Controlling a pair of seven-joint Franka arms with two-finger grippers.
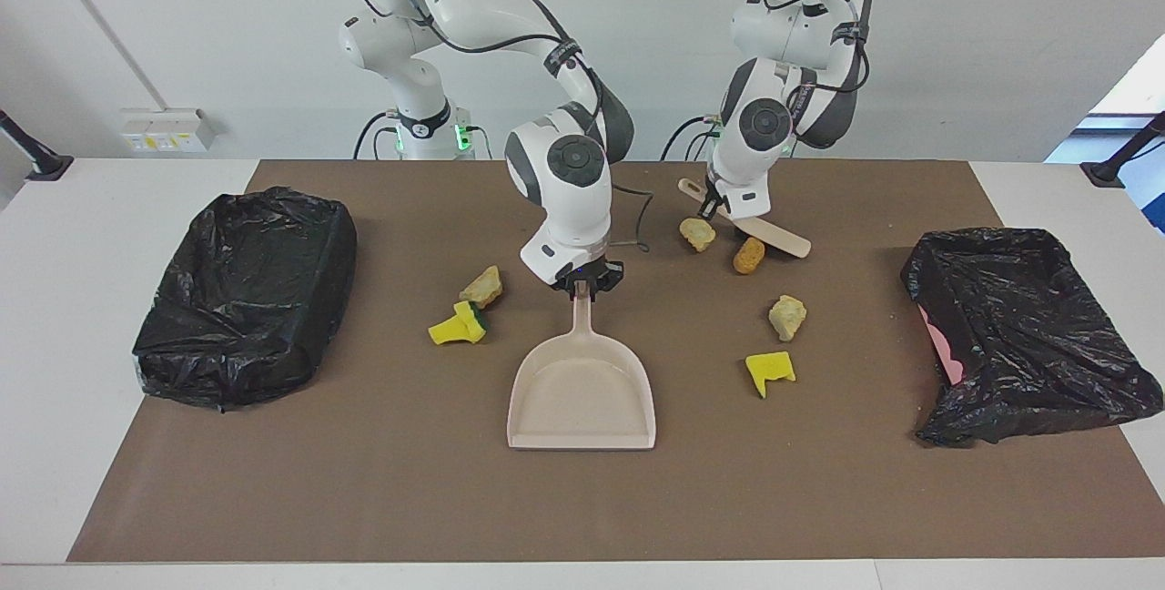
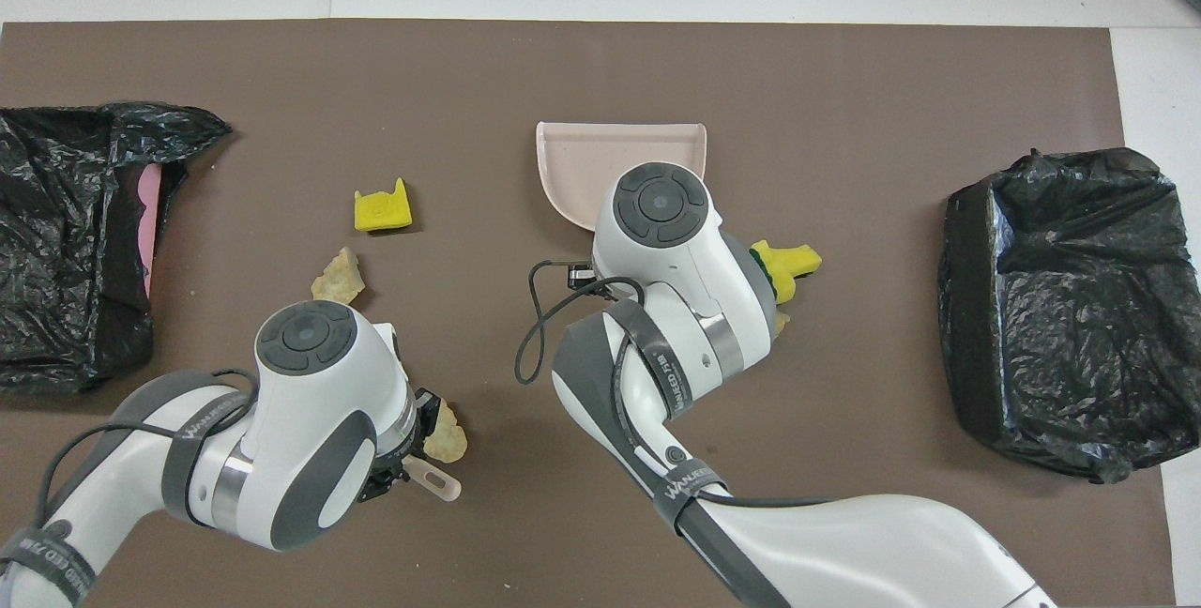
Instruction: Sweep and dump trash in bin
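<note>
One camera faces me from high across the table [image 1: 55, 299], another looks steeply down from above my end; both share the brown mat [image 1: 582, 499].

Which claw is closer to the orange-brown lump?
The left claw. It holds the brush right beside the orange-brown lump. The right claw sits on the dustpan handle, near the middle of the table.
</note>
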